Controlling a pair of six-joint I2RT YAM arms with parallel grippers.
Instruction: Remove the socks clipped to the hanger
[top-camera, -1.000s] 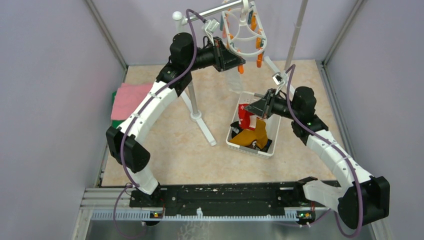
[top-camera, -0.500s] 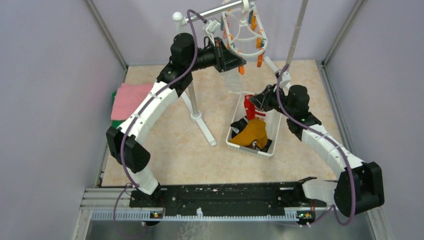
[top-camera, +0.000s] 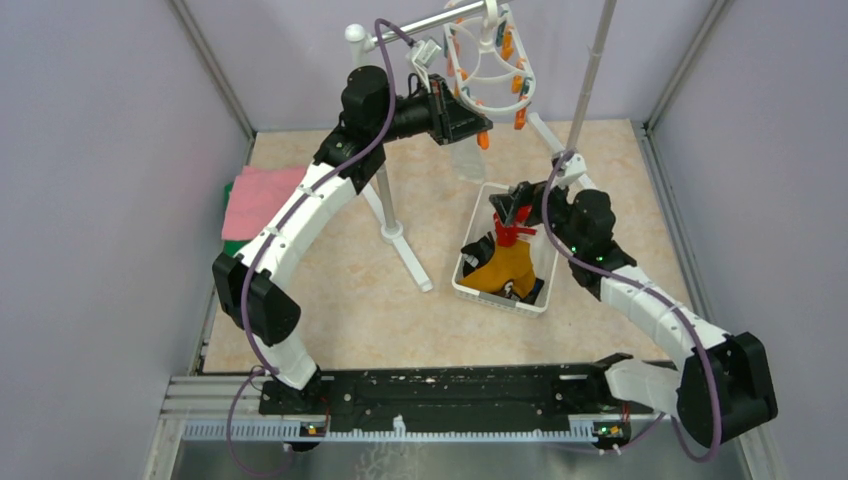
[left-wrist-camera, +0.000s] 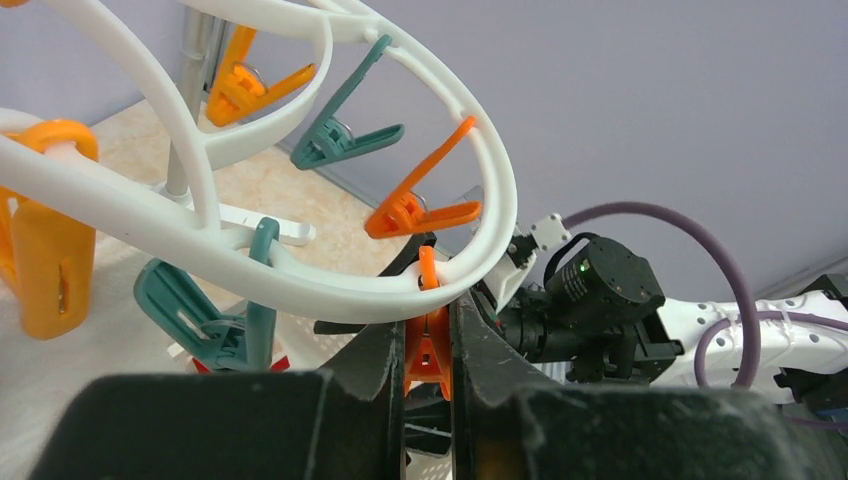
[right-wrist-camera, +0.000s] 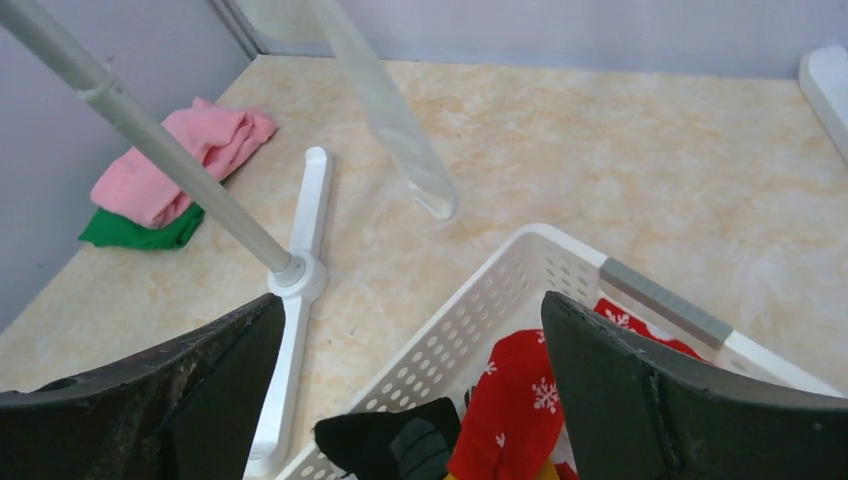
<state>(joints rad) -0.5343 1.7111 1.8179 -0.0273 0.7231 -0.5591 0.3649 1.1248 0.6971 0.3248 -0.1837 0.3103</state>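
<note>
Since the one pale white fabric sock (top-camera: 467, 162) I can see off the ground hangs straight down, long axis upright and toe free in the air, the coming move turns on what sits directly above it and what lies below. Its top end is just under the left gripper (left-wrist-camera: 428, 378), whose two black fingers are pressed narrow onto the tail of a small orange plastic clip (left-wrist-camera: 430, 335). That clip dangles from the outer ring of the white plastic oval drying hanger (left-wrist-camera: 503, 205), right above those fingers. Whether this is the very clip holding the sock I cannot tell for certain, though from overhead it looks so. From the right gripper (right-wrist-camera: 412, 340) the sock lies ahead and above, a little to its left and well apart, so the left arm is plainly the nearer. The right gripper's fingers are spread wide with nothing between them. It hangs just over the white perforated plastic basket (right-wrist-camera: 520, 242), where a red sock with white snowflakes (right-wrist-camera: 515, 400), a black sock (right-wrist-camera: 385, 440) and a mustard-yellow sock (top-camera: 505, 268) lie. My guess is that a released sock would drop near the basket's far rim, perhaps short of it.
</note>
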